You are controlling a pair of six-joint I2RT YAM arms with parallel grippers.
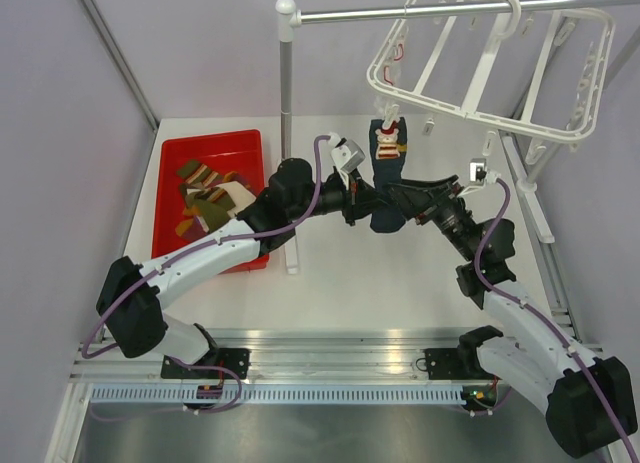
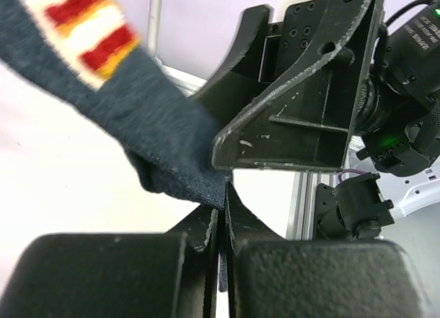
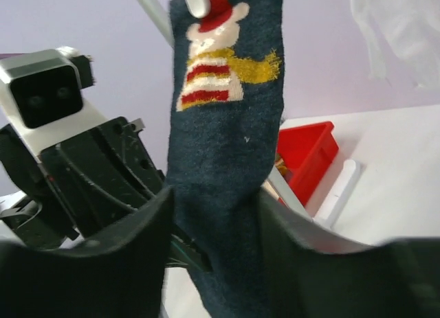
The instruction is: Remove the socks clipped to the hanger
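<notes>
Navy sock (image 1: 386,183) w/ a bear pattern is hanging from one clip (image 1: 388,123) on the white hanger (image 1: 470,110), upper right of the top view. It's drooping straight down to mid-frame, between the two arms. Other socks (image 1: 205,198) are lying in the red bin (image 1: 215,136) at left.

L gripper (image 2: 221,215) is showing its fingers pressed together at the sock's side edge, lower centre of its wrist view. Can't tell whether any fabric is actually caught. R gripper (image 3: 216,215) is sitting w/ jaws apart, one finger on each side of the sock's lower half, not pinching.

Handling, as a judgement: the sock is looking light, limp and thin, so it's probably going to fold and stretch rather than push back. It isn't fragile, and the knit should be giving decent friction. The best hold is probably the mid-to-lower body across its full width, w/ a firm pinch. A steady pull down, away from the clip, should do it. Jerking is risking swinging the hanger.
</notes>
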